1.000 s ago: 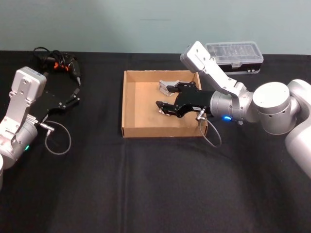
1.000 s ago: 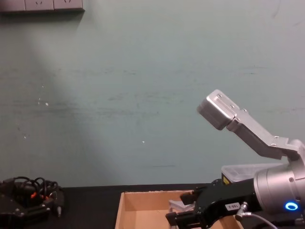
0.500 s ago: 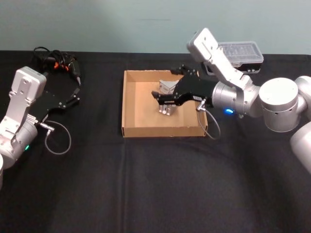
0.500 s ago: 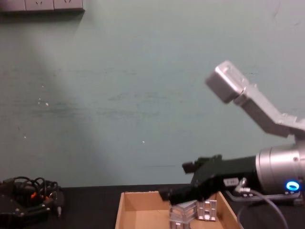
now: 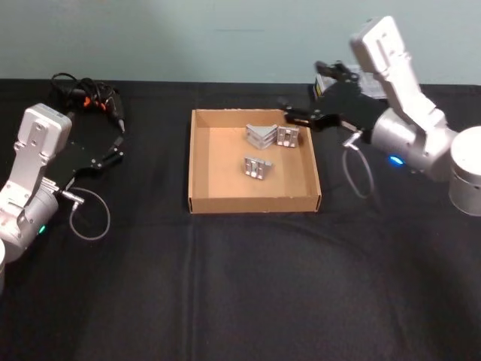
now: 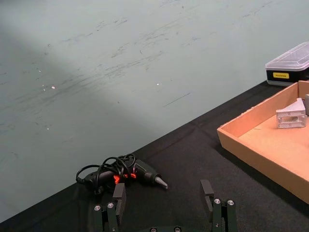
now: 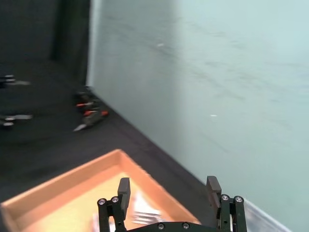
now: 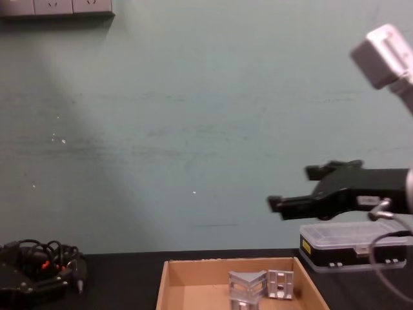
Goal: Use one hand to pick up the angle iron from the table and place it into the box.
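The tan cardboard box (image 5: 254,203) sits mid-table on the black table (image 5: 240,293). Three silver angle irons lie in it: two side by side at the back (image 5: 261,135) (image 5: 286,136) and one near the middle (image 5: 257,167). My right gripper (image 5: 294,114) hovers open and empty above the box's far right corner; from the chest it hangs high over the box (image 8: 284,203), and its own camera shows spread fingers (image 7: 123,191) with the box (image 7: 53,191) below. My left gripper (image 5: 113,150) is parked at the left, open (image 6: 163,195).
A black case with a clear lid (image 8: 352,245) stands behind the box at the right, partly covered by my right arm. A power screwdriver with tangled cables (image 5: 94,98) lies at the far left. The front half of the table is bare black cloth.
My right gripper has lifted out of the box and drawn back to the right, open. The angle iron it was over now lies free near the box's middle. The left arm has not moved.
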`<action>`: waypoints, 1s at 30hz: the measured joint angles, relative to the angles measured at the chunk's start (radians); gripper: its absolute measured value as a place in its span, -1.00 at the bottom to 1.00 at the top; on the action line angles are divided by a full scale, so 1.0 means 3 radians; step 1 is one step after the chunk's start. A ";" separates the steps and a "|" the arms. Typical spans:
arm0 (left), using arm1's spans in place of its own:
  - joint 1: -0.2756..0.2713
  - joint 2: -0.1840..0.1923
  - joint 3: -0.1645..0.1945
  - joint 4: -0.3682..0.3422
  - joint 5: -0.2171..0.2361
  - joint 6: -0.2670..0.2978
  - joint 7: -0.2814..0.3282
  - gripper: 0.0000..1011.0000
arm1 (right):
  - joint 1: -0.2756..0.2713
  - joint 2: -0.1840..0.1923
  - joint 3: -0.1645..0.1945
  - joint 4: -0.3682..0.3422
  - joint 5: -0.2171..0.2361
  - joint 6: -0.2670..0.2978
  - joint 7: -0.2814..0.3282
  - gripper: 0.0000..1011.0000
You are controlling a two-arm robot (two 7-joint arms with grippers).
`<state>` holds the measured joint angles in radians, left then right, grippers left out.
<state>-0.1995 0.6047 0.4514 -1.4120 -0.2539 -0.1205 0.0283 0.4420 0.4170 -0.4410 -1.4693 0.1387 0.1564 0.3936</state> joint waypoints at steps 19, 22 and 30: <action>0.0000 0.0000 0.0000 0.0000 0.0000 0.0000 0.0000 0.98 | -0.0704 0.0108 0.0590 -0.0205 -0.0190 0.0034 -0.0639 0.98; 0.0000 0.0000 0.0000 0.0000 0.0000 0.0000 0.0000 0.98 | -0.0728 0.0096 0.0610 -0.0188 -0.0200 0.0057 -0.0652 0.98; 0.0000 0.0000 0.0000 0.0000 0.0000 0.0000 0.0000 0.98 | -0.0715 0.0101 0.0599 -0.0192 -0.0198 0.0052 -0.0650 0.98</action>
